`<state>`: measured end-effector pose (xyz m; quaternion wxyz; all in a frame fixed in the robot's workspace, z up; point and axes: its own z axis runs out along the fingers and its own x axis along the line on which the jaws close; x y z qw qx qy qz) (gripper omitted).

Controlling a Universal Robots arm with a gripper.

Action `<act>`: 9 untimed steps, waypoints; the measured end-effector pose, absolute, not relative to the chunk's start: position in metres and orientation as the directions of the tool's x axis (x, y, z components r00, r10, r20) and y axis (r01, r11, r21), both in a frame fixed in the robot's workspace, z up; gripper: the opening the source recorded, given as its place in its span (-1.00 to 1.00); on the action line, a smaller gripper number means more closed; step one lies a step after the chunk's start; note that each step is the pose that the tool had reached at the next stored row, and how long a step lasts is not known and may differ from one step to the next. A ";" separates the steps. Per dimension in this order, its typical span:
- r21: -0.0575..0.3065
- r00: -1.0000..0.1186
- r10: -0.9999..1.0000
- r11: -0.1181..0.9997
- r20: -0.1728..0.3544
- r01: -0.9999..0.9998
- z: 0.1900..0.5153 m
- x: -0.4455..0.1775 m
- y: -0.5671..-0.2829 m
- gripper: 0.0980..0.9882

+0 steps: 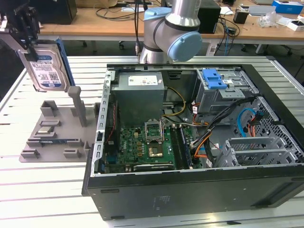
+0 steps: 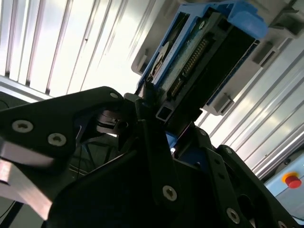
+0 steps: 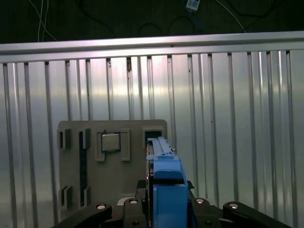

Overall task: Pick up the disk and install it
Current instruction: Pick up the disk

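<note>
Exterior view: black pincer grips rectangular silver-grey disk.

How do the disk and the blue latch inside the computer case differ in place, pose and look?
Place: the disk hangs clamped in the gripper; the blue latch sits on the drive cage. Pose: the disk stands on edge; the blue latch lies roughly flat. Look: the disk is silver-grey with a label; the blue latch is plain blue. Both carry blue plastic.

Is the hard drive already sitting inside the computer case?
No, the gripper holds the disk in the air above the grey holder, to the exterior view's left of the open computer case.
</note>
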<state>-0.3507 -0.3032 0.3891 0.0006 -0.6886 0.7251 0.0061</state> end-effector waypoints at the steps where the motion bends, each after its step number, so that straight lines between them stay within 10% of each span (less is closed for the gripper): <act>1: 0.008 -0.052 -0.999 0.052 -0.009 -0.999 0.392 -0.351 -0.303 -0.40; 9: 0.008 -0.052 -0.999 0.052 -0.009 -0.999 0.413 -0.351 -0.303 -0.40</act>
